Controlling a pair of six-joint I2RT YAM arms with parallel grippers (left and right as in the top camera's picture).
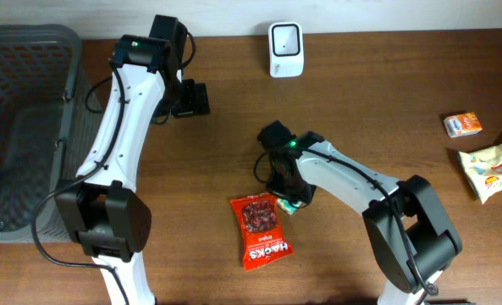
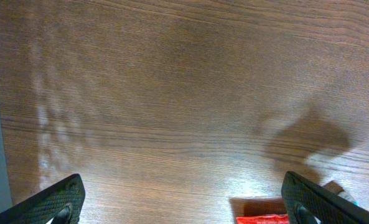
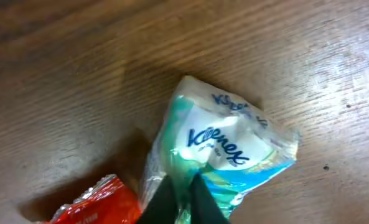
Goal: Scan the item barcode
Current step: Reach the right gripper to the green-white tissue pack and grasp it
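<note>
the right gripper (image 3: 183,198) is closed tight on the near edge of the kleenex pack (image 3: 224,146). its two dark fingertips pinch only a fold of the soft wrapper, and the bulk of the pack fans out beyond them over the wood. from overhead the pack is nearly hidden under the wrist, so i cannot say for sure whether it is lifted clear of the table (image 1: 386,93) or resting on it. just beside the pack lies the red hacks packet (image 1: 261,230), one corner showing at the lower left of the wrist view. the scanner (image 1: 284,49) stands at the far edge of the table, well apart from the pack. the left gripper (image 2: 181,202) is spread wide with nothing in it, hovering over bare wood between the basket (image 1: 30,32) and the scanner.

the weak point, as i judge it, is the grip itself — a pinch on slack film. the pack could swing, twist or slide out on the way to the scanner. no barcode shows on the visible face, so it may arrive turned the wrong way or creased across the code. a low carry could also drag the red packet along.
</note>
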